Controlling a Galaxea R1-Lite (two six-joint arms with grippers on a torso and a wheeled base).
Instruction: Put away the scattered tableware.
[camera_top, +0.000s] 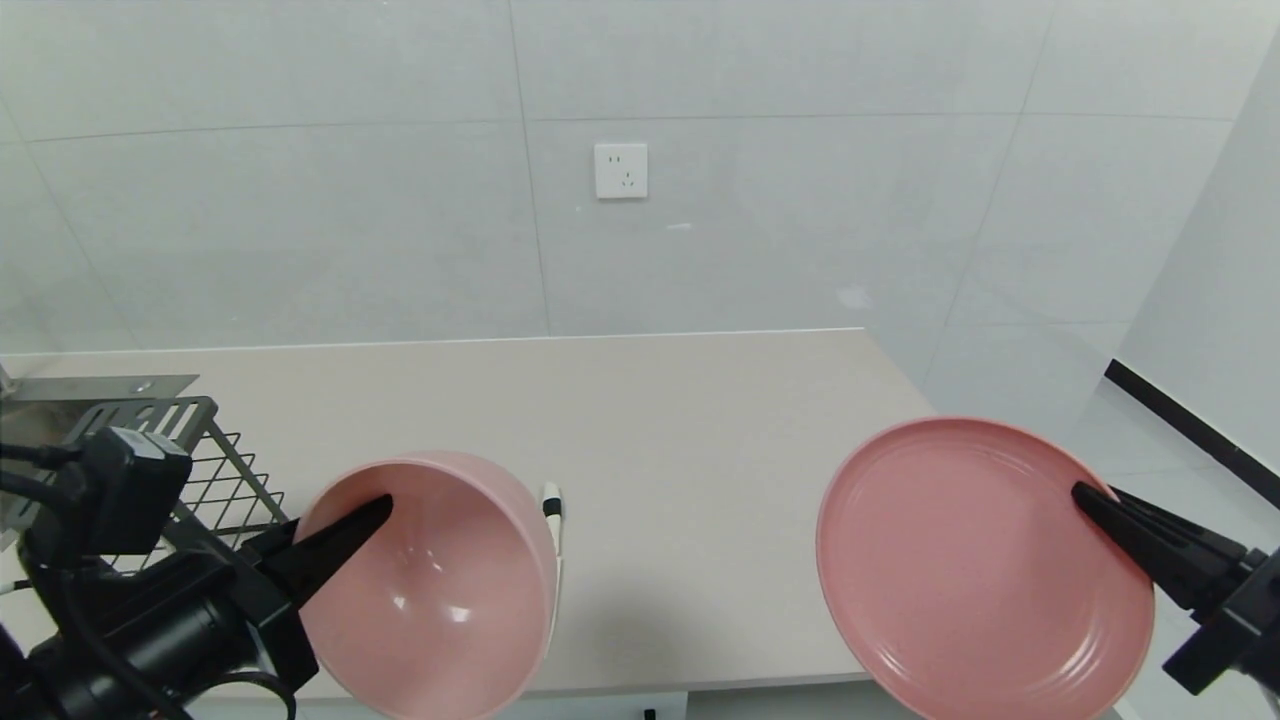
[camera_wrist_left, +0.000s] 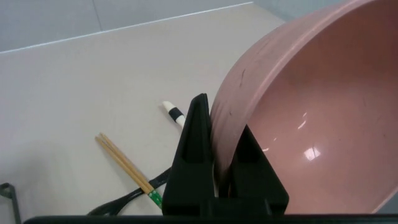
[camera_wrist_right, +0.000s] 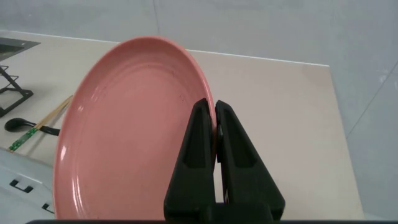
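Tableware, none stowed yet: beside the left rack (camera_top: 215, 470), your left gripper (camera_wrist_left: 219, 134) pinches the pink bowl (camera_top: 450, 590) by its rim. Chopsticks (camera_wrist_left: 124, 163) and spoon (camera_wrist_left: 118, 202) lie on the table (camera_top: 680, 440). At right, your right gripper (camera_wrist_right: 211, 109) clamps the plate (camera_top: 960, 570).

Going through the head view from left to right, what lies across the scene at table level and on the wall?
wire rack → pink bowl → white-tipped utensil handle → wall socket → pink plate
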